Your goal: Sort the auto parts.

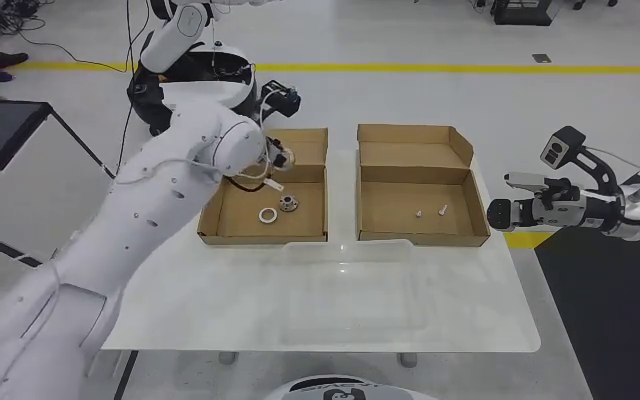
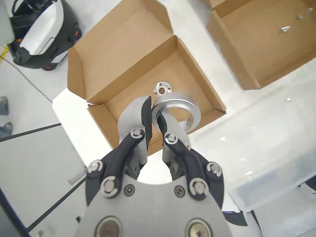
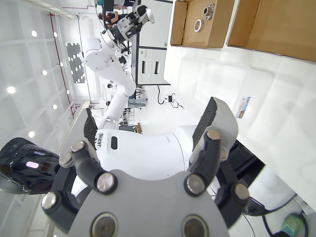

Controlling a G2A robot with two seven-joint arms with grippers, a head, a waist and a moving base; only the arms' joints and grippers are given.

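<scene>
L box (image 1: 240,215): holding loose ring (image 1: 268,214) and flanged hub (image 1: 288,203), lying just beside each other.
R box (image 1: 400,205): holding two small screws (image 1: 443,210).
L gripper (image 2: 153,111): clamping second ring (image 2: 180,101) by its rim, over L box.
R gripper (image 3: 150,109): gaping wide, hanging beyond table (image 1: 400,300) right edge.
R wrist view: showing L gripper raised above L box.

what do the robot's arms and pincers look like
The left arm has smooth, rounded white shells with thin cables near the wrist; the right arm ends in grey and black. The left pincer and right pincer match: a silver base plate, black link bars with silver bolts, and pale grey fingers with black ribbed pads.
</scene>
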